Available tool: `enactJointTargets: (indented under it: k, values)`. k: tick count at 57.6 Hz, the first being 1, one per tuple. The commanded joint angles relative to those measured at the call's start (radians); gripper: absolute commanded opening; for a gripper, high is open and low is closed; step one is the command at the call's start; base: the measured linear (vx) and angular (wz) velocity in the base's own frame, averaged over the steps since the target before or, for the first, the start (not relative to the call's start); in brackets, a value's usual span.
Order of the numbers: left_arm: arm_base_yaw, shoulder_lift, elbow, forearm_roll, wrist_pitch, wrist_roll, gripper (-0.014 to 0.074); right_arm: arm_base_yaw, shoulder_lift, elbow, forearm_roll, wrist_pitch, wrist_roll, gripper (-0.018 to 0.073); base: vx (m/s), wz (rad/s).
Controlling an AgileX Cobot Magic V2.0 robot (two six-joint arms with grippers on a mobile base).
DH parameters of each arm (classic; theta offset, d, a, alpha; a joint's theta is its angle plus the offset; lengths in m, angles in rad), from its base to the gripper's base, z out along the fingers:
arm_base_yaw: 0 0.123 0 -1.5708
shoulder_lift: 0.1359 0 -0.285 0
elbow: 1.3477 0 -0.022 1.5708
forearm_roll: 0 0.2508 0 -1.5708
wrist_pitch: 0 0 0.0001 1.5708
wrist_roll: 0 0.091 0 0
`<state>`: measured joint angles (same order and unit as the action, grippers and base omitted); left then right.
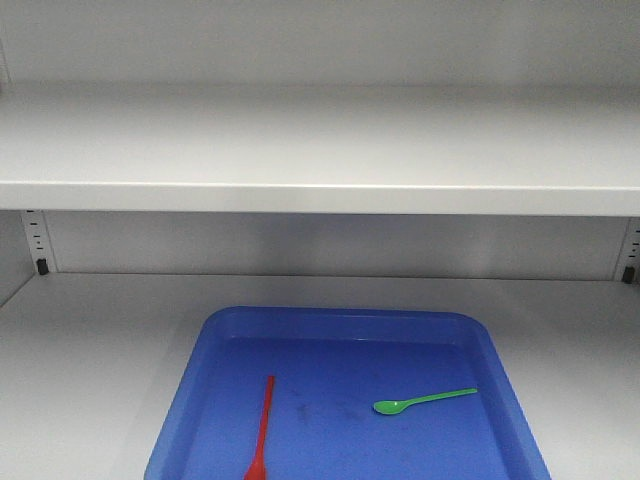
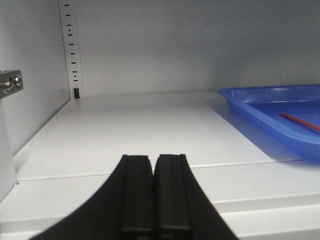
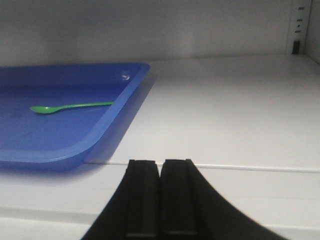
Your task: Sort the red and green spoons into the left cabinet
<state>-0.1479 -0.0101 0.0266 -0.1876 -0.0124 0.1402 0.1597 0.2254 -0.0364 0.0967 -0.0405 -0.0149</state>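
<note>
Grey cabinet, white shelf (image 1: 90,350); blue tray (image 1: 215,330) at its front edge, both spoons in it.

My left gripper (image 2: 152,200) and right gripper (image 3: 160,200) sit at the shelf's front edge, fingers pressed together, holding nothing; the red spoon (image 1: 264,425) lies in the tray's left half, the green spoon (image 1: 425,400) in its right; both are thin and flat on the tray floor, so I judge my closing fingers could skid one away or shove the tray. Only the front view shows both spoons; my left wrist catches just the red handle (image 2: 300,121), my right just the green spoon (image 3: 70,106).
</note>
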Motion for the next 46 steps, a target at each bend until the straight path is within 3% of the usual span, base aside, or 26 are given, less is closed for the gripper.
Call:
enactJointTargets:
  k: [1, 7, 22, 46]
  values:
    - [0.0, -0.02, 0.018, 0.0, -0.076, -0.008, -0.0001, -0.002, -0.046, 0.03, -0.017, -0.164, 0.007, -0.0003, 0.0, 0.0]
    - [0.0, -0.02, 0.018, 0.0, -0.076, -0.008, -0.0001, -0.002, -0.122, 0.075, -0.018, -0.167, 0.007, -0.0003, 0.0, 0.0]
    - [0.0, -0.02, 0.018, 0.0, -0.076, -0.008, -0.0001, -0.002, -0.245, 0.074, -0.079, 0.003, -0.007, -0.0003, 0.0, 0.0]
    - [0.0, -0.02, 0.018, 0.0, -0.076, -0.008, 0.0, -0.002, -0.248, 0.074, -0.097, 0.076, -0.006, -0.0003, 0.0, 0.0]
